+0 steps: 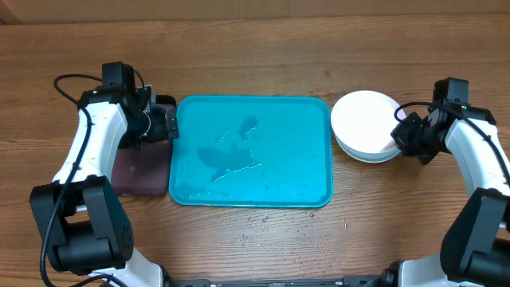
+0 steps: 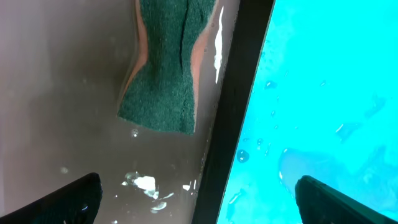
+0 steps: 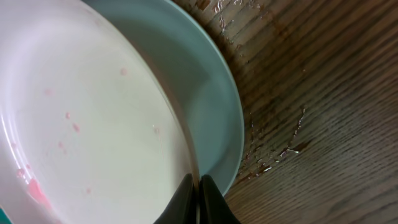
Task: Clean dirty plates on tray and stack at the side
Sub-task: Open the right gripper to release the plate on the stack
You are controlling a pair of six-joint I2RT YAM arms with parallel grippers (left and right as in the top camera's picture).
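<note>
The turquoise tray [image 1: 252, 151] lies mid-table, wet, with no plates on it; its surface [image 2: 323, 93] also fills the right of the left wrist view. A white plate [image 1: 364, 119] sits tilted on a light cyan plate [image 1: 362, 157] to the right of the tray. My right gripper [image 1: 401, 135] is shut on the white plate's rim at its right edge. In the right wrist view the white plate [image 3: 93, 112] bears small red smears [image 3: 34, 190], the cyan plate [image 3: 211, 93] shows under it, and the gripper [image 3: 198, 186] pinches the rim. My left gripper [image 1: 170, 123] stands open and empty by the tray's left edge.
A black tray [image 1: 139, 171] with a pinkish inside sits left of the turquoise tray. A green sponge [image 2: 163, 74] lies in it, ahead of my left gripper [image 2: 196, 186], among bits of foam. Water drops [image 1: 263, 217] dot the wooden table in front of the tray.
</note>
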